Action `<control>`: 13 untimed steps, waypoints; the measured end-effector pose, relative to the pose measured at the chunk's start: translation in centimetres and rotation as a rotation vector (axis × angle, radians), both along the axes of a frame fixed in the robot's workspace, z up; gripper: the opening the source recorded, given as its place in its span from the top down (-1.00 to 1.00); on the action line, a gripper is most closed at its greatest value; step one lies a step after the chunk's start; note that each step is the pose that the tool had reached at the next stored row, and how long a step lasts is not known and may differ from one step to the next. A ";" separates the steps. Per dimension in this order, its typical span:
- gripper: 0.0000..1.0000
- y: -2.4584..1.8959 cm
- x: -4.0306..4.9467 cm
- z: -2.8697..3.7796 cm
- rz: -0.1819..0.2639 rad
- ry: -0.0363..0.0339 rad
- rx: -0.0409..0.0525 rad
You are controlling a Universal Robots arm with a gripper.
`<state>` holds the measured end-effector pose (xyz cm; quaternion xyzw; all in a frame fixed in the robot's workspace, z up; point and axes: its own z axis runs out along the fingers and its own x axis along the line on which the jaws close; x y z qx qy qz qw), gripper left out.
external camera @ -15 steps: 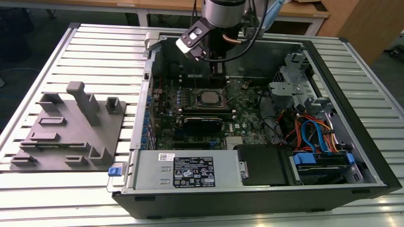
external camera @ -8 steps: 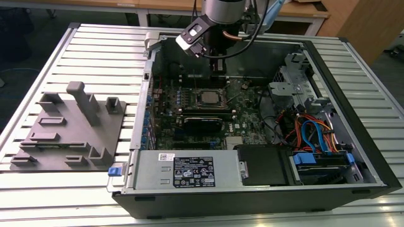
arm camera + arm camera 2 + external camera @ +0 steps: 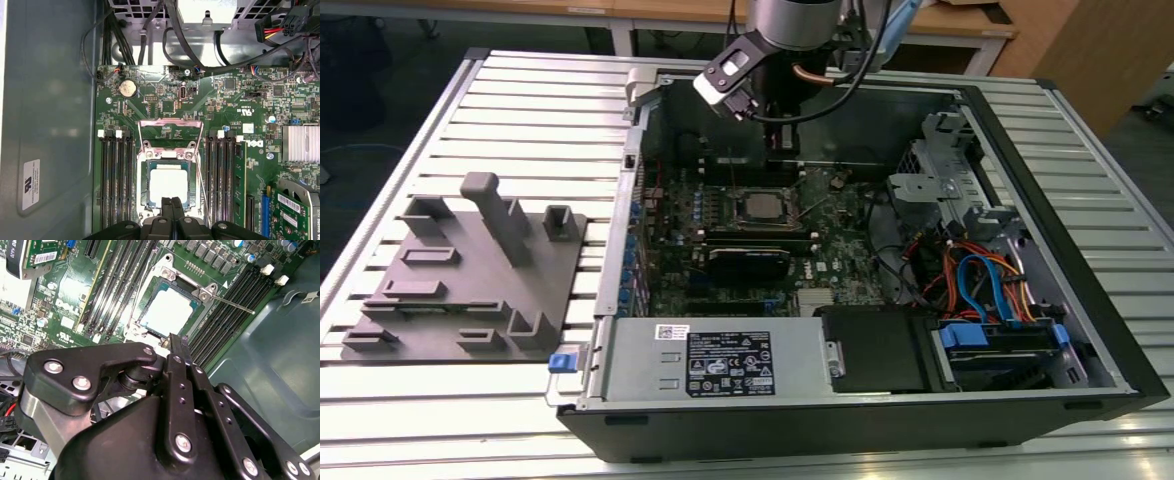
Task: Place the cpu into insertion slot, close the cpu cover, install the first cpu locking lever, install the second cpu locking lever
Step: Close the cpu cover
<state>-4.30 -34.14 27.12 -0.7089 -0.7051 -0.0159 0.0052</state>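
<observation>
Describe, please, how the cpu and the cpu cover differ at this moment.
The cpu is a solid square plate; the cpu cover is an open frame with the board showing through. The cpu lies flat in the insertion slot; the cpu cover stands raised beside it, not closed. Both look metallic.

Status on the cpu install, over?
Gripper shut, empty, poised at the socket's edge. Cpu seated in the insertion slot. One lever rod juts out over the memory slots. Nothing blocking.
</observation>
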 end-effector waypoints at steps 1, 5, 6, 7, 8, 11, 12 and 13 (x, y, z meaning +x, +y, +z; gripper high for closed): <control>0.79 0.00 0.01 0.00 0.000 0.0000 0.0000; 0.79 0.00 0.07 0.00 0.000 0.0000 0.0000; 0.79 0.00 0.09 0.00 0.000 0.0000 0.0001; 0.79 0.00 0.11 0.00 0.000 0.0001 0.0001; 0.79 0.00 0.13 0.00 0.000 0.0001 0.0000; 0.79 0.00 0.25 0.00 0.000 0.0001 0.0000; 0.79 0.00 0.29 0.00 0.000 0.0001 0.0000; 0.79 0.00 0.32 0.00 0.000 0.0000 0.0001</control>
